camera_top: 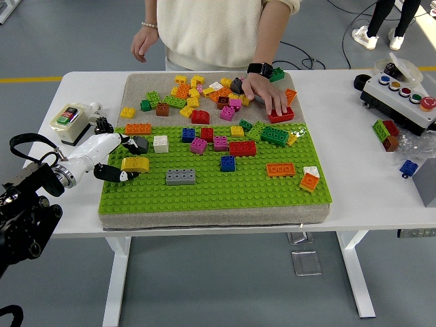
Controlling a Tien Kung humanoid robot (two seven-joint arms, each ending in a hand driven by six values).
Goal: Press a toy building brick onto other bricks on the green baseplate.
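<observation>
The green baseplate (204,191) lies on a grey pad and carries several bricks pressed on in scattered spots. A yellow curved brick (135,163) sits on its left side. My left hand (121,159), white with black fingertips, reaches in from the left with its fingers spread around that brick: the thumb is just below its left end and the other fingers above it, beside a dark grey brick (140,144). No grip on the brick shows. A grey brick (180,177) sits to the right. The right arm is out of the picture.
Loose bricks (197,95) are heaped on the pad behind the plate. A person stands at the far side with one hand (267,94) resting on a red brick (281,114) and the other hanging by their side. A button box (69,121) stands left, a control box (402,95) right.
</observation>
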